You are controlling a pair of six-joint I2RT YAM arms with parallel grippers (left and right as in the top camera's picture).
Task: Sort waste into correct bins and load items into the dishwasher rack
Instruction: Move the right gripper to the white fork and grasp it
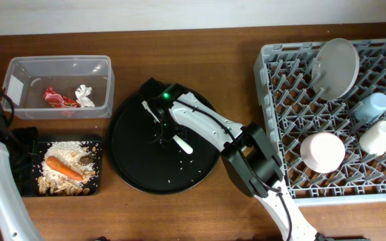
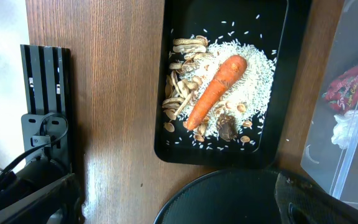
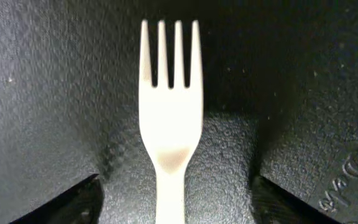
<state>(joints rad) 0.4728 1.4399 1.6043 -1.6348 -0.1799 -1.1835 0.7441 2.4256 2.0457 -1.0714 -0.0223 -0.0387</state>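
Overhead: the right gripper (image 1: pixel 161 126) is low over the round black tray (image 1: pixel 129 164), above the white fork (image 1: pixel 182 143). The fork lies flat on that tray with its handle end toward the dishwasher rack (image 1: pixel 265 94). The rack already carries the plate (image 1: pixel 337 65), bowl (image 1: pixel 322 152) and blue cup (image 1: pixel 374 106). The red wrapper (image 1: pixel 57 99) and tissue (image 1: pixel 84 95) are in the clear tub (image 1: pixel 19 72). The carrot (image 1: pixel 64 167) and rice are in the shallow black tray (image 1: pixel 25 144). Step in hand, as I judge it: pick up the fork, then carry it right to the rack.

Left wrist: the left gripper (image 2: pixel 176 202) has its jaws spread wide with nothing between them. It hangs off to the side of the carrot (image 2: pixel 216 90) and rice (image 2: pixel 253 68) and is not part of this step.

Right wrist: the fork (image 3: pixel 169 124) is centred, tines pointing away. The right gripper (image 3: pixel 174 199) has its jaws straddling the handle. Dark tray shows on both sides, so they are released and touch nothing.

To do it well: bring the tips down to the tray surface, since the fork is thin and flat. Close square on the handle just below the neck and lift straight up. An off-centre pinch would likely let it pivot or slip. Set it between the rack pegs, clear of the crockery.
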